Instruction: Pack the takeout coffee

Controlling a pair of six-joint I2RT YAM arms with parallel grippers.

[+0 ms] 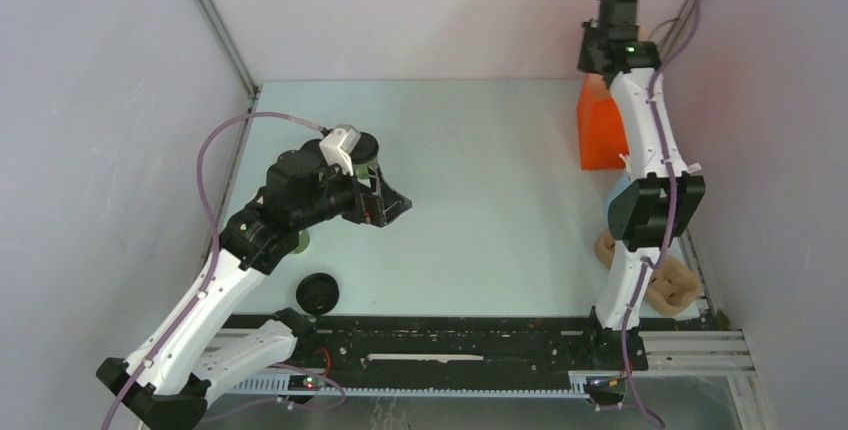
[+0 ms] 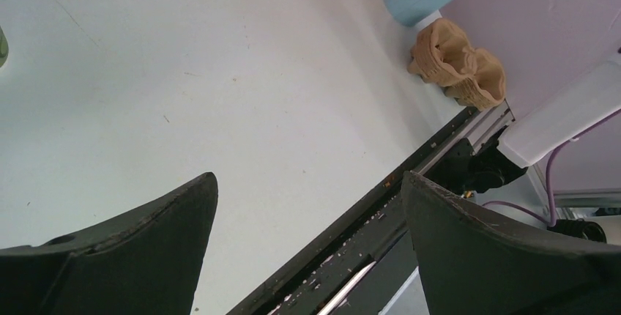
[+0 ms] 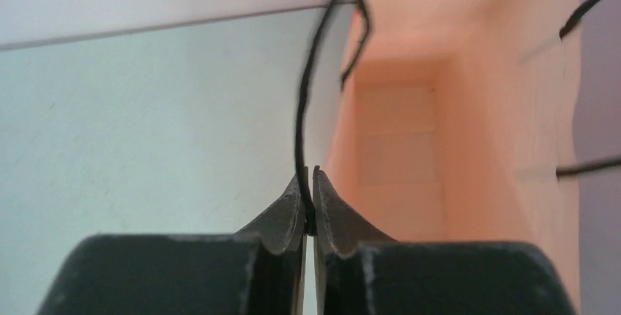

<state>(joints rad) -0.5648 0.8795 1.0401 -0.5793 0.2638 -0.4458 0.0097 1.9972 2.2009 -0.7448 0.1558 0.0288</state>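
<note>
The lidded cup stands just beyond the spread left gripper; the right gripper pinches, seemingly, a bag handle.

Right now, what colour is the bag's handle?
The handle is black; right wrist view shows it best.

A pale green table stands inside plain white walls on left, far and right; thin metal posts run in both far corners.
</note>
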